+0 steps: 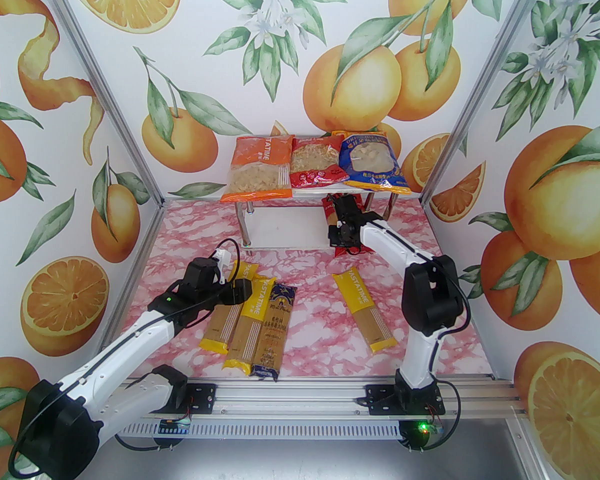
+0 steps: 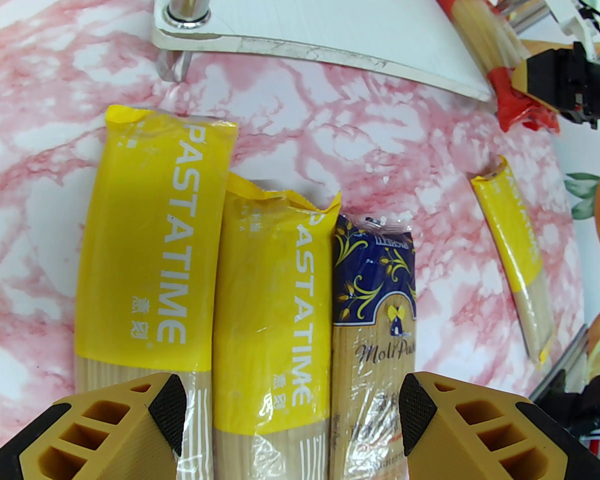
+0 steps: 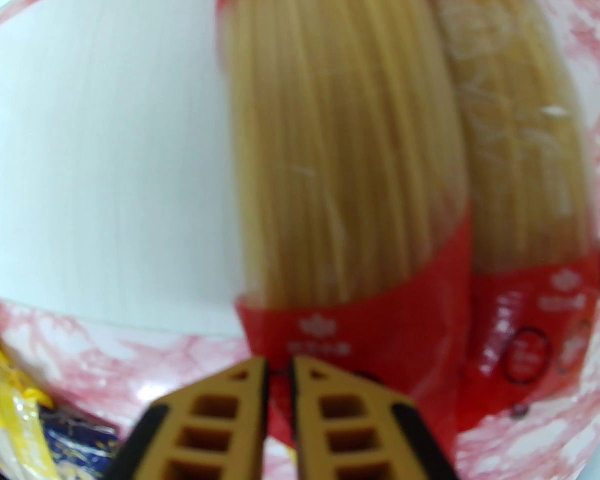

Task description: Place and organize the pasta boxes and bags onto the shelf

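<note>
Red spaghetti pack [image 3: 350, 193] (clear-windowed, blurred)

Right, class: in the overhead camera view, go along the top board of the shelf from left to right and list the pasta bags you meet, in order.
orange bag → red bag → blue bag
</note>
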Action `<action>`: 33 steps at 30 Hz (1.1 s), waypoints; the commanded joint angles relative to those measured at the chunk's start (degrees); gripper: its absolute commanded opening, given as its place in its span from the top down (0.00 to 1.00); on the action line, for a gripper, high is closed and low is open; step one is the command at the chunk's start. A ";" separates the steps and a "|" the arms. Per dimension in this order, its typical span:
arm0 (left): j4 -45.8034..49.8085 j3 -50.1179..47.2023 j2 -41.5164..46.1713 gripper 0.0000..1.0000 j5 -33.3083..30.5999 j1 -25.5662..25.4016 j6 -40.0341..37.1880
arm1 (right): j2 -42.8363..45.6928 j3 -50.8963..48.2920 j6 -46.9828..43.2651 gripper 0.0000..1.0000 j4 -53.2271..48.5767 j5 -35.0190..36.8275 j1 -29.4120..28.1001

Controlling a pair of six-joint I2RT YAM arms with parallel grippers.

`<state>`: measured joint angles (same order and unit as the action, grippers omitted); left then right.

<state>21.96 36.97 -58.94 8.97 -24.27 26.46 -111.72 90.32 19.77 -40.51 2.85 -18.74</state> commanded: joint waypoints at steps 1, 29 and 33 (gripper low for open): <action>0.00 -0.46 1.85 0.26 -0.36 0.44 -0.77 | 0.31 0.86 0.53 0.81 -1.39 -1.36 -0.24; 5.30 0.75 -8.06 0.58 1.71 -5.22 -3.24 | 27.98 -33.90 27.99 0.19 6.81 -7.95 -35.46; 0.94 -0.67 -7.28 0.45 3.56 -5.00 -0.41 | 21.81 -30.06 31.54 0.11 7.79 -4.79 -43.60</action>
<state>26.26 36.03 -66.48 10.66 -29.28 24.43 -86.06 57.78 46.02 -35.70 -3.92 -56.55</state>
